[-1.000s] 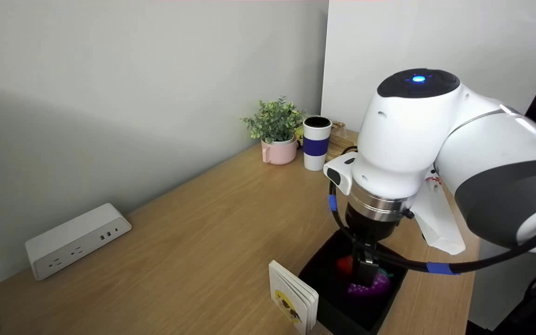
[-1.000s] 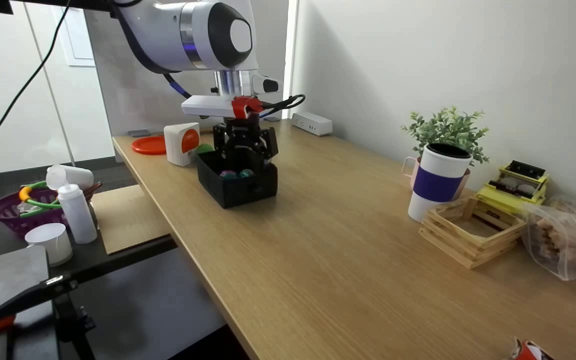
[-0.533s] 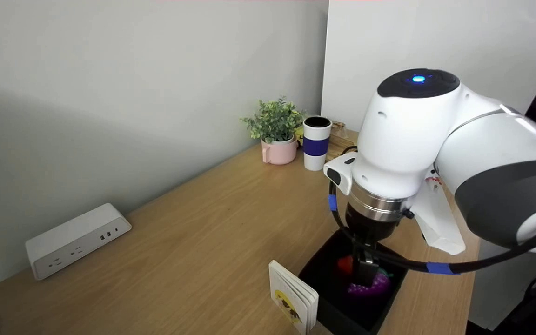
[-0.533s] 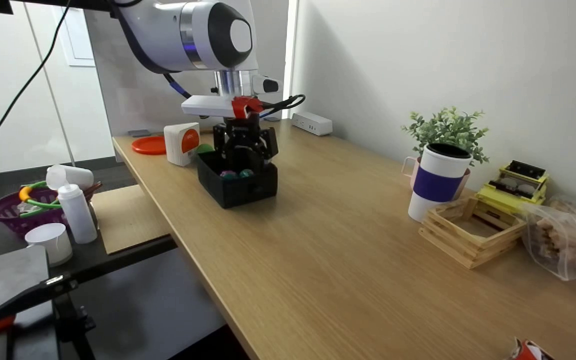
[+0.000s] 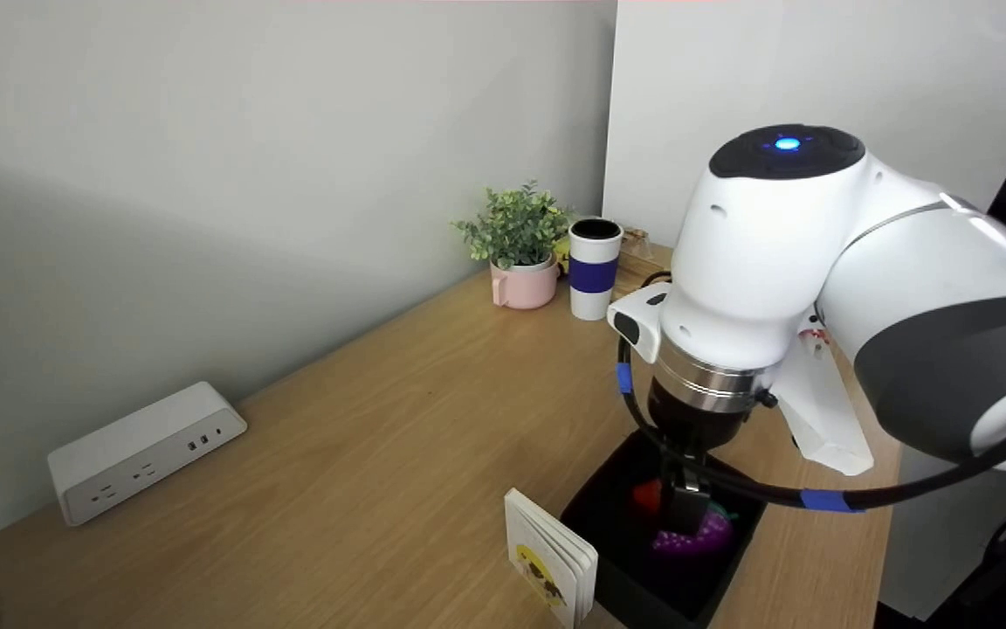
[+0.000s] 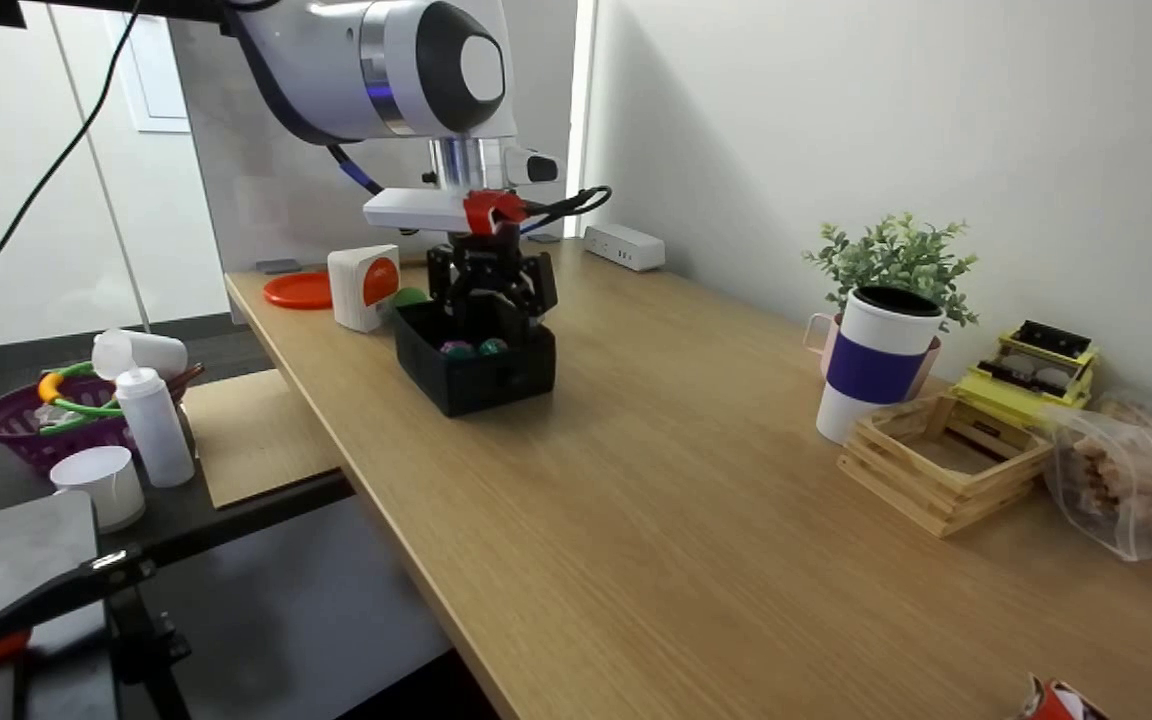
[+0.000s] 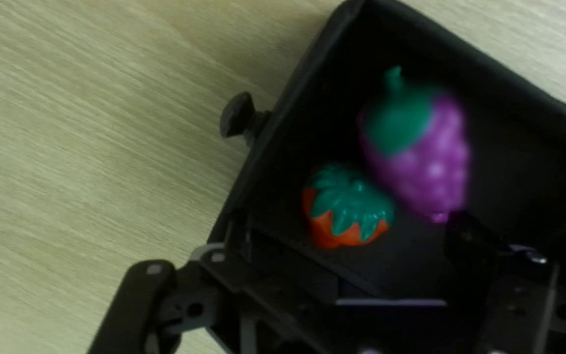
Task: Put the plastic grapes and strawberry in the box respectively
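Observation:
The black box [image 5: 643,601] stands on the table; it also shows in an exterior view [image 6: 501,382] and the wrist view [image 7: 307,73]. The purple plastic grapes [image 7: 430,160] with a green leaf lie on the box floor and show in an exterior view [image 5: 697,535]. The red strawberry [image 7: 347,216] with a green top lies beside the grapes in the box and shows partly in an exterior view [image 5: 646,496]. My gripper [image 7: 349,233] reaches down into the box, its fingers spread apart with nothing held between them. The gripper [image 5: 685,511] partly hides both fruits there.
A small thick book [image 5: 547,559] stands beside the box. A green round thing [image 6: 409,297] and a red plate [image 6: 298,290] are near it. A white power strip [image 5: 149,450], potted plant [image 5: 516,240], tumbler [image 5: 592,271] and wooden crate [image 6: 946,460] stand farther off.
The arm and gripper have risen very slightly. The grapes, strawberry and box have not visibly moved.

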